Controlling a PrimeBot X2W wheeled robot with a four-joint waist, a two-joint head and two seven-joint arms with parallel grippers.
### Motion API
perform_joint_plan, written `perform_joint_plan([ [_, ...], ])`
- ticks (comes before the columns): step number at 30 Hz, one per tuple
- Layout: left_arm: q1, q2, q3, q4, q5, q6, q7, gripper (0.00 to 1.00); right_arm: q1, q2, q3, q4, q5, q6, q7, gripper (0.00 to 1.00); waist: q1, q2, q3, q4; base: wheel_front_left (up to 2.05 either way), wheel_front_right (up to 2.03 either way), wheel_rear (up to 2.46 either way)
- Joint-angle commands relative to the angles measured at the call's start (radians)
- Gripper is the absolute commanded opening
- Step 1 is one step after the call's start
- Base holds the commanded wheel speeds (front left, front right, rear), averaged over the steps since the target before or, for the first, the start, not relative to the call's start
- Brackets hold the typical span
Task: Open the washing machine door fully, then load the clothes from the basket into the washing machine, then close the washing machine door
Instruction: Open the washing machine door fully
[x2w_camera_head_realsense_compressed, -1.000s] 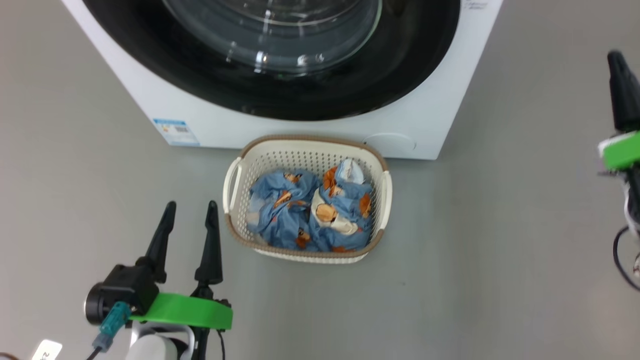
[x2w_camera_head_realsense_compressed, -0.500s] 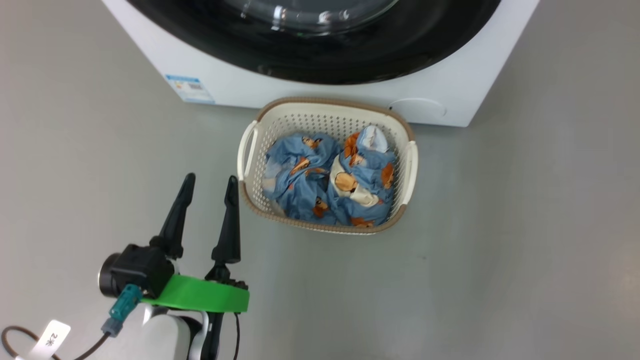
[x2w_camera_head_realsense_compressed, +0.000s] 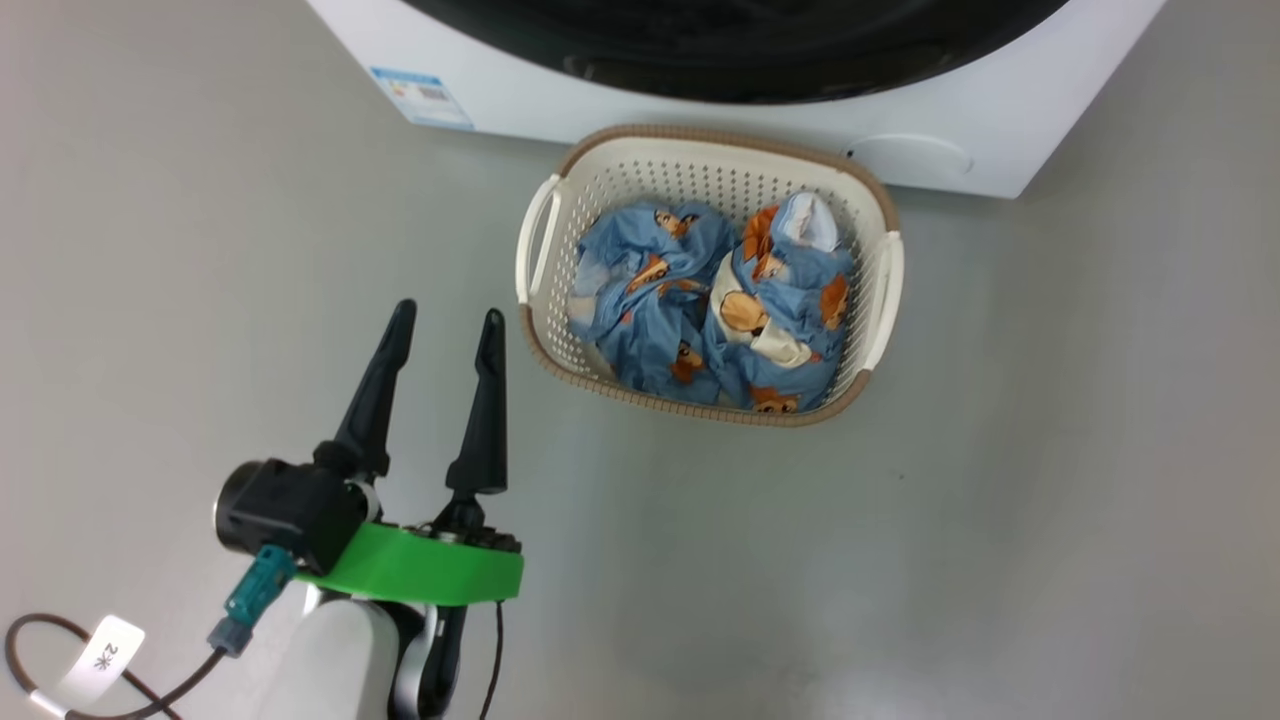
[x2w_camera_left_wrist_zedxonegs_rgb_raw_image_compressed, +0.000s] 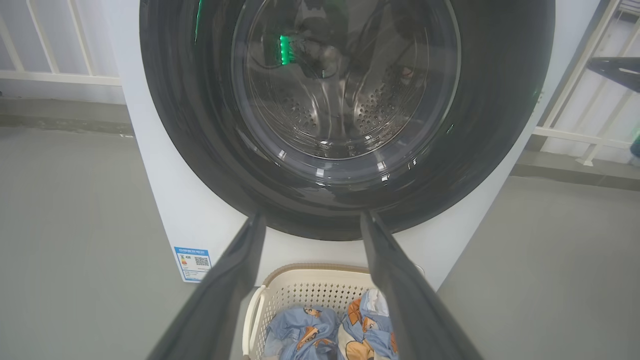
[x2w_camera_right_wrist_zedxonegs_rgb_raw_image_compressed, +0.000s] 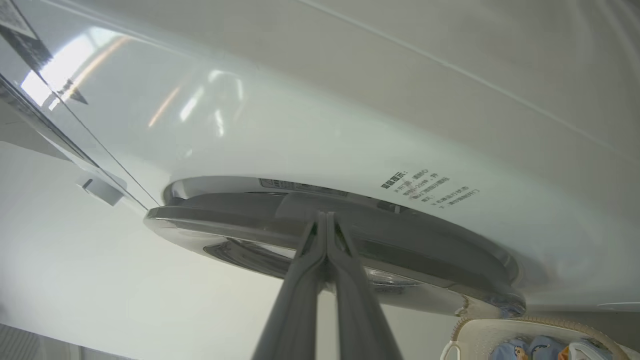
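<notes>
The washing machine door (x2w_camera_left_wrist_zedxonegs_rgb_raw_image_compressed: 500, 100) looks shut. The right gripper (x2w_camera_right_wrist_zedxonegs_rgb_raw_image_compressed: 326, 216), fingers pressed together and empty, points at the door's rim edge. It is the nearer arm. The left gripper (x2w_camera_head_realsense_compressed: 447, 312) hangs wide open, empty, beside the basket (x2w_camera_head_realsense_compressed: 560, 170) of clothes (x2w_camera_head_realsense_compressed: 700, 300) on the floor against the washing machine (x2w_camera_head_realsense_compressed: 700, 115).

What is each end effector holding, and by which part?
Nothing is held. The left end effector is open and empty; the right end effector is shut with nothing clamped in it.

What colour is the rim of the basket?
Brown, woven-looking, on the cream basket; best seen in the head view.
</notes>
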Motion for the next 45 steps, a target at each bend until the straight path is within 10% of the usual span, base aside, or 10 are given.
perform_joint_plan([
  [1, -0.018, 0.015, 0.021, -0.034, -0.008, 0.011, -0.006, 1.00, -0.025, -0.001, -0.001, -0.015, 0.008, 0.006, 0.027, 0.00, -0.0001, 0.0000, 0.023, 0.016, 0.00, 0.00, 0.00],
  [30, -0.026, 0.015, -0.044, -0.091, -0.091, 0.080, -0.006, 1.00, -0.283, 0.044, 0.059, 0.061, -0.084, 0.006, 0.206, 0.00, -0.0001, 0.0000, 0.129, 0.079, 0.00, 0.00, 0.00],
  [45, -0.002, 0.015, -0.014, -0.051, -0.072, 0.068, -0.006, 1.00, -0.140, 0.087, 0.105, 0.006, -0.095, 0.006, 0.263, 0.00, -0.0001, 0.0000, 0.034, 0.050, 0.00, 0.00, 0.00],
])
